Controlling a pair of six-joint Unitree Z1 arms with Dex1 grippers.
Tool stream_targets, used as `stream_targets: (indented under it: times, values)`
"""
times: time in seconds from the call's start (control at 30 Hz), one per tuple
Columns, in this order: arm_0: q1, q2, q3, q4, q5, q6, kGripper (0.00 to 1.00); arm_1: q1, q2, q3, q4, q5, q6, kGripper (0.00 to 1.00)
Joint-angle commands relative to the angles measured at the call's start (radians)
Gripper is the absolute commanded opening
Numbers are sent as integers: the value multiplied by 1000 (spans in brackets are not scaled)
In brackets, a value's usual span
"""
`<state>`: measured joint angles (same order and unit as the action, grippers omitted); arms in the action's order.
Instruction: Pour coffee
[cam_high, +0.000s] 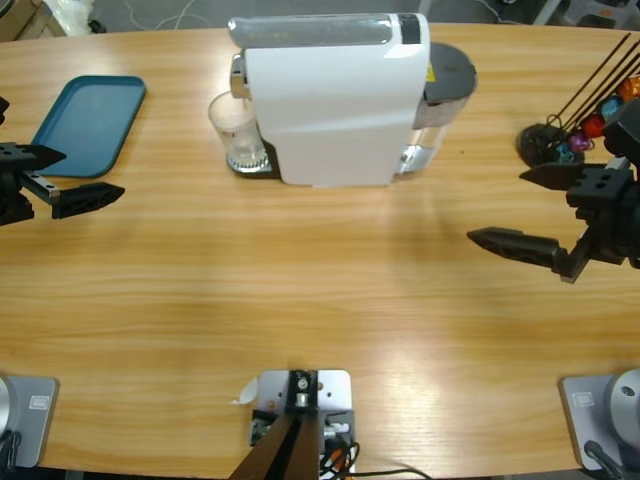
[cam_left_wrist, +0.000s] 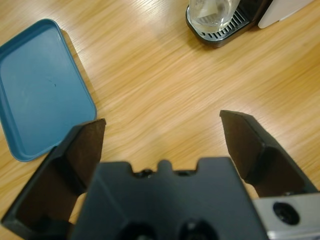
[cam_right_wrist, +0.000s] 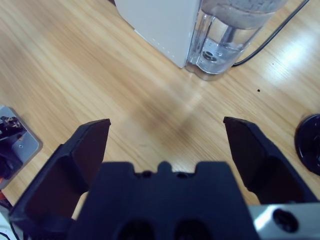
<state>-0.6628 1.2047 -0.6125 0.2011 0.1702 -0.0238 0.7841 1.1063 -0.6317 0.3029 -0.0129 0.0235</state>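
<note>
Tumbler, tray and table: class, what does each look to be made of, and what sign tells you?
Tumbler: clear glass or plastic; the drip grille shows through it.
Tray: matte teal, probably plastic; smooth moulded rim.
Table: wood or wood-look laminate; long grain lines, soft sheen.

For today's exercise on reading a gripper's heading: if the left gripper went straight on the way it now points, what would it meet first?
Probably bare table: the left gripper, open, points across open wood. Farther along that line stands the glass on the coffee machine's drip tray; the blue tray lies off to one side. Depth is uncertain.
</note>
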Motion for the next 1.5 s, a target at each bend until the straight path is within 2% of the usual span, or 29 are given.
stream_targets:
  times: [0.03,1.5]
  values:
    - [-6,-2,36,-14,-3,-11,987,14,61,14,-2,-18,9,1000]
    - [-6,-1,36,-17,8,-14,987,13,86,6,10,-20,-44,1000]
